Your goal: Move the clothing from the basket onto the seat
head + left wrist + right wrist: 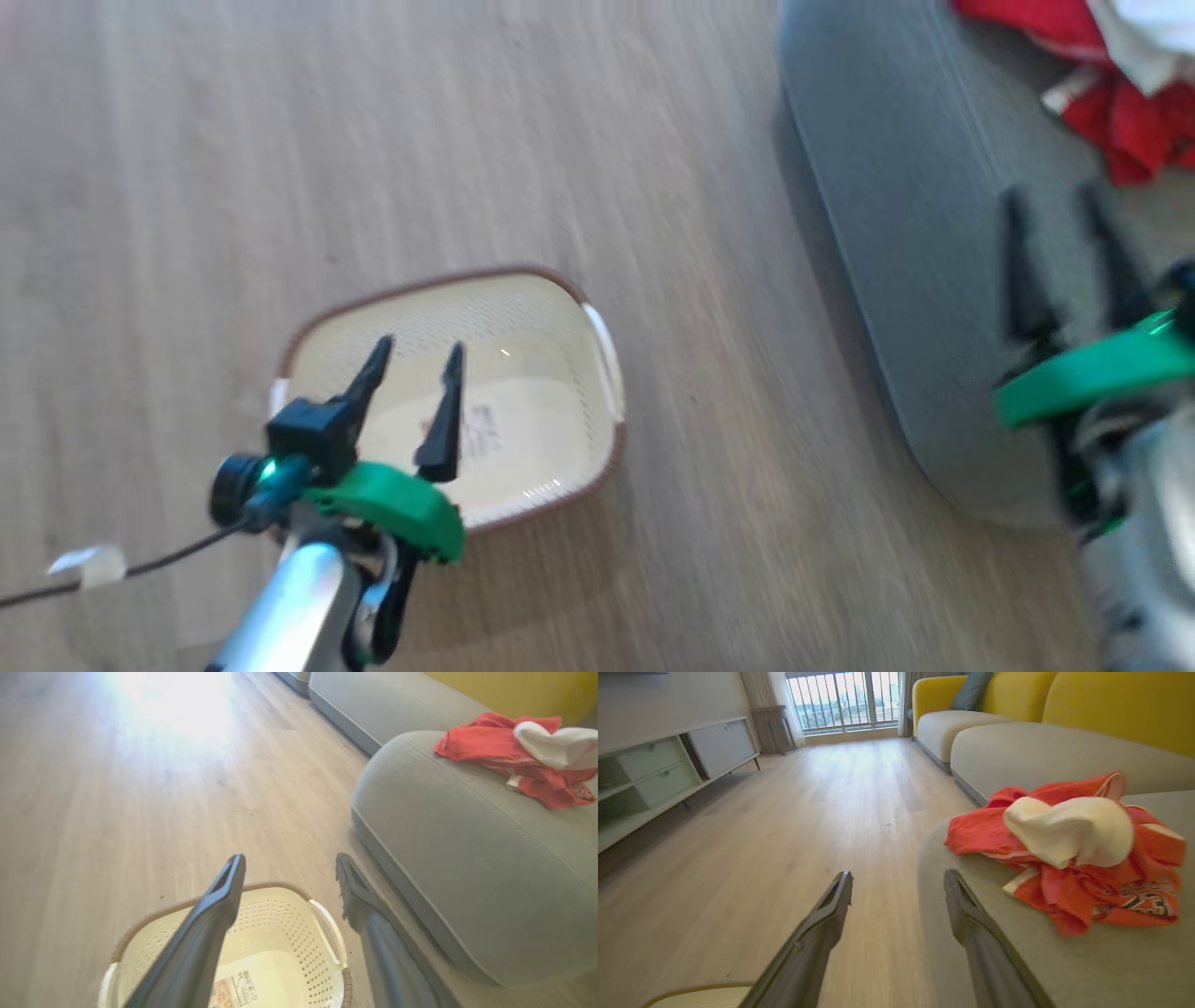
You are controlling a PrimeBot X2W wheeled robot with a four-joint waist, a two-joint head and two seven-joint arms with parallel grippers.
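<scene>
The clothing, a crumpled heap of red garments with white lining, lies on the grey seat at the upper right. In the right wrist view the clothing shows a "23" print and rests on the seat just right of my right gripper, which is open and holds nothing. My right gripper hovers over the seat's near part. The cream basket stands on the floor with only a label sticker inside. My left gripper hangs open above the basket.
Wood floor surrounds the basket. A yellow sofa with grey cushions stands behind the seat. A low cabinet lines the left wall beside a balcony window. A taped cable lies at the lower left.
</scene>
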